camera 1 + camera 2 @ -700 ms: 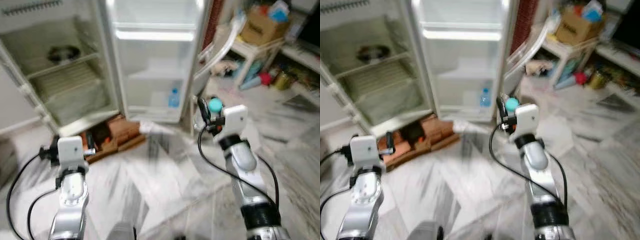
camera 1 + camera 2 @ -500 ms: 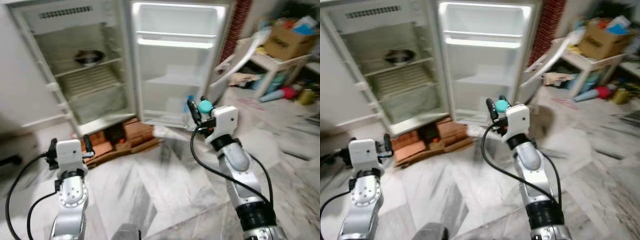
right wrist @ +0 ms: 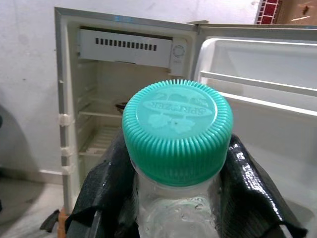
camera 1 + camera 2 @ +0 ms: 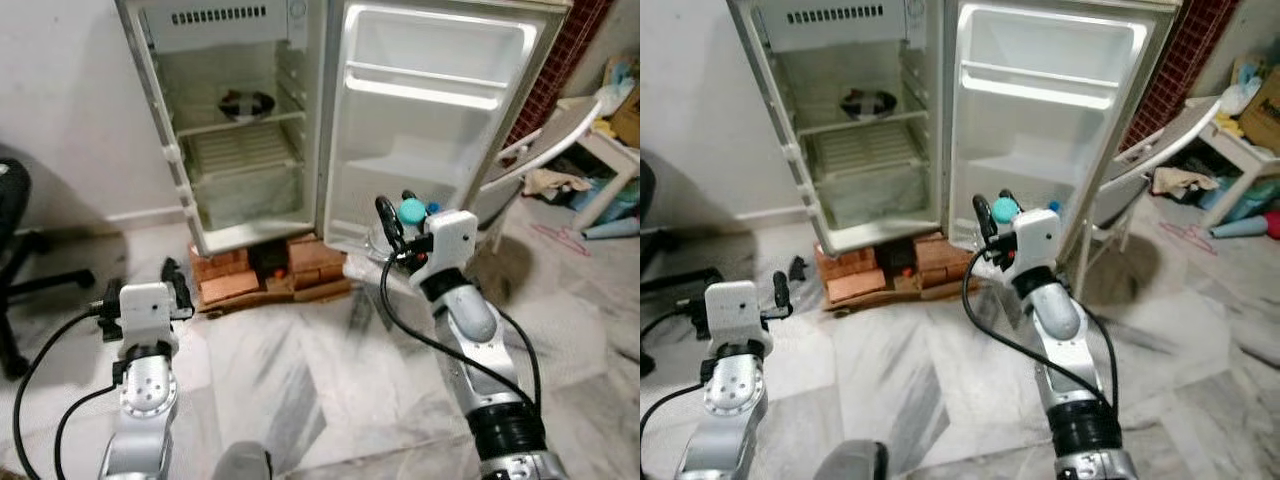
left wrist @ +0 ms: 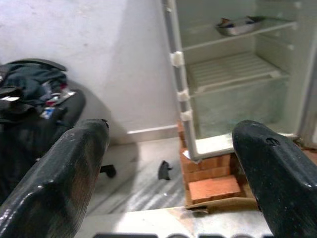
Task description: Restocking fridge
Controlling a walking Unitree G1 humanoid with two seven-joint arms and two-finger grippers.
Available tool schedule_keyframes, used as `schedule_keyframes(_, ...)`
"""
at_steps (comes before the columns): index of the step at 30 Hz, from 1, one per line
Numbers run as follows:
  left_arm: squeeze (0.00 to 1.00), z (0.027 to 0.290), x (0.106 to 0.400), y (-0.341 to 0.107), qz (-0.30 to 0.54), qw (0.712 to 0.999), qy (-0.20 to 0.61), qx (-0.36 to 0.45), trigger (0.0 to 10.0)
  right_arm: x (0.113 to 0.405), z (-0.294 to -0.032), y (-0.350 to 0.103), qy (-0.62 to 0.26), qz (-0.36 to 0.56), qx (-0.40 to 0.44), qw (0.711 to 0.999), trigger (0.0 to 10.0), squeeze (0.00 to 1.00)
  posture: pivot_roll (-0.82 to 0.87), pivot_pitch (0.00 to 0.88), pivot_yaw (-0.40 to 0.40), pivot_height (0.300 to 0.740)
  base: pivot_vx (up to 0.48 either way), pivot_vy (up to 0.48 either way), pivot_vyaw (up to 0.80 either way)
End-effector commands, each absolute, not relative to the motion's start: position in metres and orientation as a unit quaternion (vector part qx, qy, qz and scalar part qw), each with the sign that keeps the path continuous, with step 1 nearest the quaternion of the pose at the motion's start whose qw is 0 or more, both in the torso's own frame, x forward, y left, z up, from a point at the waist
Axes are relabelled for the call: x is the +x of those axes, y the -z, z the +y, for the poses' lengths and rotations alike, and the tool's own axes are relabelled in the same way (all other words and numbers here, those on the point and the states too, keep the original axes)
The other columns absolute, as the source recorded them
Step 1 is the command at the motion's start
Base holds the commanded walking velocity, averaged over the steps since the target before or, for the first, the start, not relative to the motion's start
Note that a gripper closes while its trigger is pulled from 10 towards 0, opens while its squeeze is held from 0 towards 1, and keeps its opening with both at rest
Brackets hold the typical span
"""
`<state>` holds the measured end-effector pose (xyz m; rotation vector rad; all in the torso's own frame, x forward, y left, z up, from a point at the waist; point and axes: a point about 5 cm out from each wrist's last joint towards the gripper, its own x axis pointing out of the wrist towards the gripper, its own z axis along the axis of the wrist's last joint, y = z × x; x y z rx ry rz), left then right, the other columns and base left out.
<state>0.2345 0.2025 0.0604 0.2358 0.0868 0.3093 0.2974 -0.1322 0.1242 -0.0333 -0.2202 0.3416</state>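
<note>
Gripping bottle (image 3: 177, 163), right gripper (image 4: 397, 222), fridge (image 4: 250, 110) open

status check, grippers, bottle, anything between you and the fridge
Right gripper shut on teal-capped bottle, held up facing open fridge. Left gripper open, holding nothing. Fridge sits on bricks; bare floor between.
</note>
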Motion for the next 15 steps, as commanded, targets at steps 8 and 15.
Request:
schedule_keyframes(8,0.0,0.202,0.2323,-0.0617,0.041,0.981,-0.151,0.116,10.0,0.2959,-0.1301,-0.1307,-0.176,-0.122,-0.015,0.977,10.0,0.0,0.11,0.033,-0.059,0.74,0.383,0.0,0.0)
schedule_keyframes(15,0.0,0.2011,0.2316,-0.0606,0.044,0.981,-0.148,0.116,10.0,0.296,-0.1294,-0.1307,-0.181,-0.122,-0.019,0.976,10.0,0.0,0.11,0.037,-0.064,0.74,0.395,0.0,0.0)
